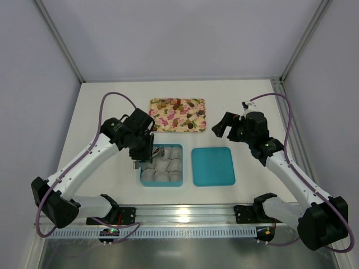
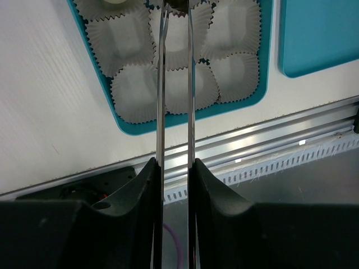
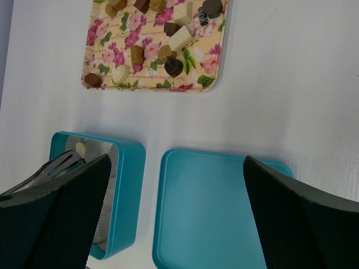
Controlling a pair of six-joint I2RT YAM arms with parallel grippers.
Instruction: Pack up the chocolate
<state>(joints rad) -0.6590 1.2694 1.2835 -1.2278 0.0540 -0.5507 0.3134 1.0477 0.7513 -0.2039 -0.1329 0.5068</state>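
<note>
Left gripper (image 2: 174, 166) clenched on metal tongs (image 2: 162, 84) above the teal box (image 2: 110, 100); right gripper (image 3: 176, 165) released, jaws wide.
Chocolate (image 1: 178, 106) lies mostly on the floral tray (image 1: 167, 126); a dark piece (image 2: 178, 4), possibly chocolate, sits at the tong tips.

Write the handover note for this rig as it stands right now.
Left gripper: shut on tongs, tips over the box, with what looks like a dark chocolate pinched at their end.
Right gripper: open, holding nothing, hovering between tray and lid.
Things: most chocolates lie on the tray at the back. The box of cups is nearer, with the lid beside it on the right.
Done: one pale piece seems to sit in a cup.
To do: drop the held one, fill the other cups, probably fit the lid.
</note>
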